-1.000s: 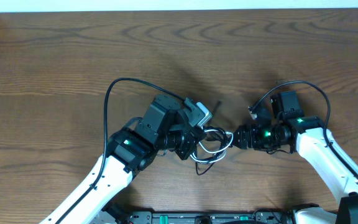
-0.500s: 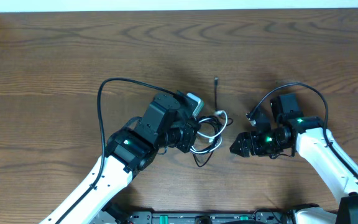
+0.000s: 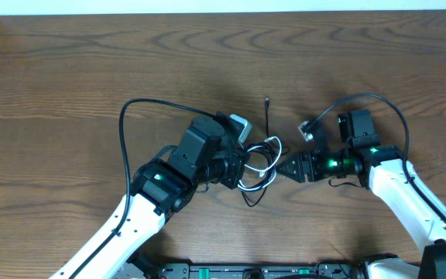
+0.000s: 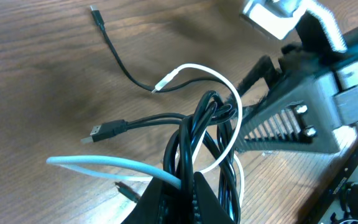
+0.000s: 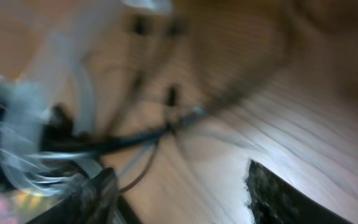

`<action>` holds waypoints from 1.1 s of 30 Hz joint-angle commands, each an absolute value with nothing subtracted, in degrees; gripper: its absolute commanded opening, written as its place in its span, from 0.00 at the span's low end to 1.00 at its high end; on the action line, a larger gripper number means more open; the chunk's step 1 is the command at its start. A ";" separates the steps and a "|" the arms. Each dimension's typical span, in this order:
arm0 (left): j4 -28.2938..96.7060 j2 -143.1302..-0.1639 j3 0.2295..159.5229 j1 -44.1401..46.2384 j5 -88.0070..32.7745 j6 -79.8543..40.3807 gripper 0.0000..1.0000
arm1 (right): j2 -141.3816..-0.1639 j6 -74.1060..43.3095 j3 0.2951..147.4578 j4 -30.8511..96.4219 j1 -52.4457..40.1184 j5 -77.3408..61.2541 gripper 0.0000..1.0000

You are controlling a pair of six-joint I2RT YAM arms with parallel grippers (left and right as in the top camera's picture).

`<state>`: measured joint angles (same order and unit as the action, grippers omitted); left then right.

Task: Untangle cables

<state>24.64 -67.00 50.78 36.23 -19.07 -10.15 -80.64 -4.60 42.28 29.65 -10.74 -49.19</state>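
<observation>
The cables form one tangle at mid-table. The black cable runs a thin strand up to a small plug and coils in loops. The white cable arcs around those loops. My left gripper is shut on the black loops and a white strand. My right gripper is open, pointing left, just right of the tangle, and also shows in the left wrist view. The right wrist view is blurred; its open fingers face the cables.
Thick black arm cables loop above the left arm and the right arm. A USB plug and a small black plug hang above the wood. The table's far edge runs along the top.
My right gripper let go and moved a little toward the near edge, then came left toward the tangle, open. The black strand's plug end now hangs farther up the table.
</observation>
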 commanded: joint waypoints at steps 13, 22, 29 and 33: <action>20.58 -72.18 50.94 36.25 -18.79 -23.70 0.07 | -81.01 -16.53 42.19 27.81 -10.98 -59.94 0.59; 20.08 -76.99 50.92 36.25 -23.00 -25.63 0.07 | -81.01 -19.88 42.19 20.27 -10.98 -55.29 0.61; 20.47 -80.36 50.89 36.36 -23.57 -29.10 0.07 | -81.01 -19.84 42.19 25.52 -10.96 -30.39 0.63; 20.40 -83.68 50.89 36.47 -23.51 -31.94 0.07 | -81.01 -18.81 42.19 28.80 -10.96 -22.06 0.64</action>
